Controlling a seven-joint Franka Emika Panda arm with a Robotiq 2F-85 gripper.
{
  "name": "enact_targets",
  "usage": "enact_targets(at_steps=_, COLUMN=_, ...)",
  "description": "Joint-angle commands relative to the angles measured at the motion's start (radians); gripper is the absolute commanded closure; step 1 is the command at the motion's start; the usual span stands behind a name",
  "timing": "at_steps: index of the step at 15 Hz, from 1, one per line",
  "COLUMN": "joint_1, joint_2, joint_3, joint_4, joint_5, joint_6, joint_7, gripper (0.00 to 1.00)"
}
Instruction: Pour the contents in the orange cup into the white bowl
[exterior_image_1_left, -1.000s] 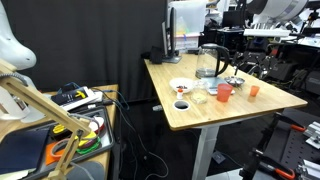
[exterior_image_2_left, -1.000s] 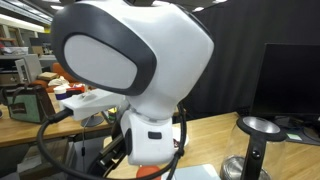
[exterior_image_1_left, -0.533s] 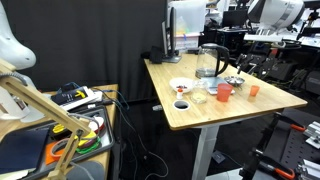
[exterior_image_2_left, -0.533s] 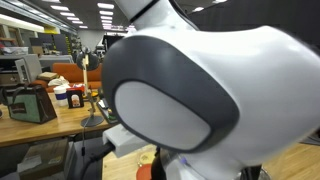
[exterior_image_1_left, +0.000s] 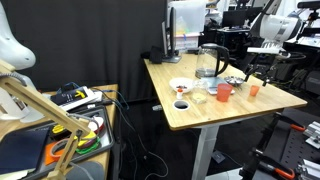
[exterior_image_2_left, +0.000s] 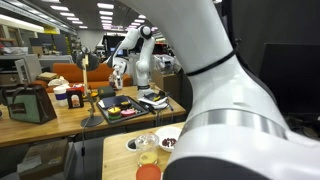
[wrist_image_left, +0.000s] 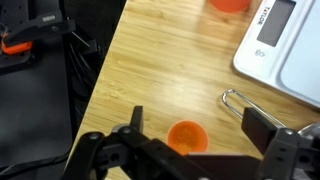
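The orange cup (wrist_image_left: 187, 136) stands upright on the wooden table, seen from above in the wrist view. My gripper (wrist_image_left: 198, 125) is open, with one finger on each side of the cup and not touching it. In an exterior view the orange cup (exterior_image_1_left: 254, 90) is near the table's far right, with the gripper (exterior_image_1_left: 260, 72) just above it. The white bowl (exterior_image_1_left: 181, 86) lies further left on the table, apart from the gripper. I cannot tell what is inside the cup.
A larger red cup (exterior_image_1_left: 224, 92) (wrist_image_left: 230, 4) stands between the bowl and the orange cup. A white scale (wrist_image_left: 285, 45) and a metal wire handle (wrist_image_left: 232, 100) lie close by. A glass pitcher (exterior_image_1_left: 208, 62) stands behind. The arm's body (exterior_image_2_left: 240, 110) fills much of an exterior view.
The arm has swung across and come down over the orange cup at the right of the table. Its body still fills much of an exterior view. The table's objects have not moved.
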Motion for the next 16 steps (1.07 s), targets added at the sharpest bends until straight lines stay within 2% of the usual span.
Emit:
enact_targets(at_steps=1, joint_1=0.001, joint_2=0.004, joint_3=0.000, joint_4=0.002, joint_5=-0.002, joint_6=-0.002, joint_7=0.001, gripper=0.00)
enact_targets(at_steps=11, joint_1=-0.007, joint_2=0.019, joint_3=0.002, joint_4=0.027, joint_5=0.010, joint_6=-0.017, joint_7=0.005, gripper=0.00)
enact_targets(at_steps=16, joint_1=-0.070, joint_2=0.067, joint_3=0.008, joint_4=0.075, joint_5=0.030, joint_6=-0.097, joint_7=-0.046, gripper=0.00)
